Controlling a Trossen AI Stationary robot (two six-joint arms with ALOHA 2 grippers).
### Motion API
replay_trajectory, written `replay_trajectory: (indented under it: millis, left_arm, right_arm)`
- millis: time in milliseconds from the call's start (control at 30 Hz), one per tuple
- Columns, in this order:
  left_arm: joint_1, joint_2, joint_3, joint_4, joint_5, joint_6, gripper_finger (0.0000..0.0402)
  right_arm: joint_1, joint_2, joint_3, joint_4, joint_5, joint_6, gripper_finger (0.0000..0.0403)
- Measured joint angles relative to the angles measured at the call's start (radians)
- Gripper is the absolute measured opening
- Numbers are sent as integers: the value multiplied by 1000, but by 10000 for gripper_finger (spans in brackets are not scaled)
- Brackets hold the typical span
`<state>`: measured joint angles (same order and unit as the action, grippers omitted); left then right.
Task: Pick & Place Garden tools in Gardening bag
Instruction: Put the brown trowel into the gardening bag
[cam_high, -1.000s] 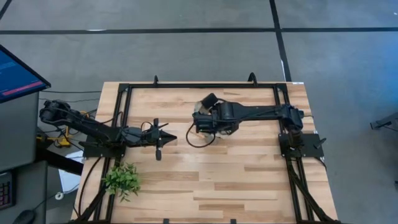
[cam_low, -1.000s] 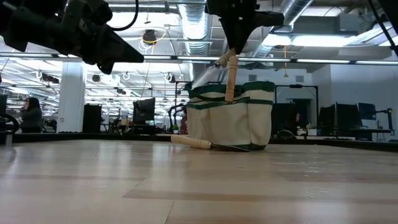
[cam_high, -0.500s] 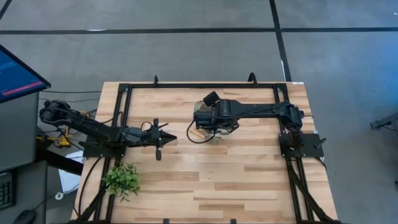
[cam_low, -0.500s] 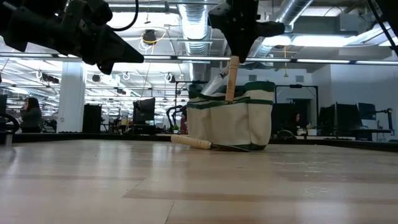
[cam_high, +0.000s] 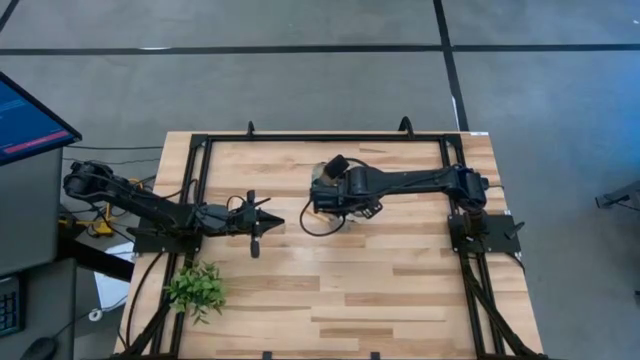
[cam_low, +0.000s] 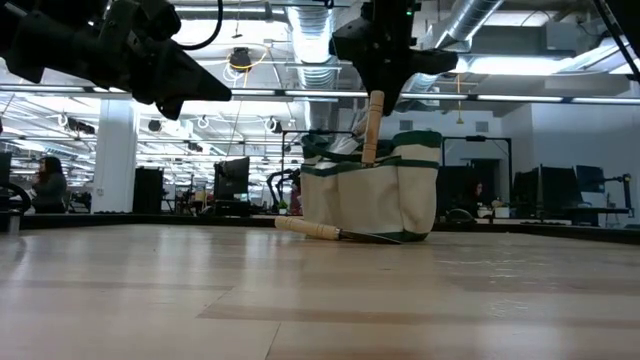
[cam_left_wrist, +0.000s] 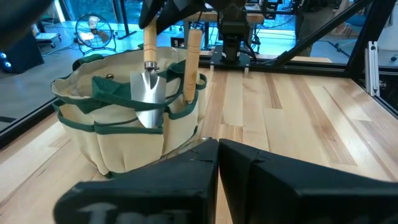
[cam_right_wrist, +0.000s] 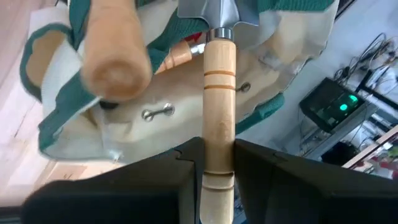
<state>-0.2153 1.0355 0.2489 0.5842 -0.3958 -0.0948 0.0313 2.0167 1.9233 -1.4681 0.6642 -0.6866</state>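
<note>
One round beige fabric bag with dark green trim is on the table. Four wooden-handled garden tools show: one silver-bladed trowel between the jaws, one second wooden handle just beside them, one inside the bag, and one tool lying below them. One leafy green plant stands well apart.

An open-plan lab or office: exposed ceiling ducts, rows of monitors, concrete floor.

The right claw is sinking lower over the round beige fabric gardening bag with green trim, carrying the light wooden-handled trowel with the silver blade down so its blade is dropping deeper inside the bag's mouth.
</note>
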Motion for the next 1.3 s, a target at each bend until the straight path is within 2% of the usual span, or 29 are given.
replay_trajectory:
  millis: [300, 733, 867, 1067, 1167, 1300]
  left_arm:
    - [0, 0, 0, 0, 0, 0, 2]
    - [0, 37, 0, 39, 0, -53, 2]
    - [10, 109, 0, 108, 0, -56, 2]
    - [59, 270, 15, 307, 0, -71, 2]
    - [88, 344, 81, 316, 10, -58, 2]
    - [123, 430, 197, 245, 58, 75, 2]
  right_arm:
    - [-15, 0, -42, 31, 70, -58, 55]
    - [-17, 1, -43, 95, 40, -60, 55]
    - [-17, 1, -43, 95, 40, -57, 55]
    - [-13, 1, -43, 95, 40, -56, 55]
    - [-12, 1, -43, 104, 39, -56, 55]
    - [-12, 2, -43, 105, 39, -41, 55]
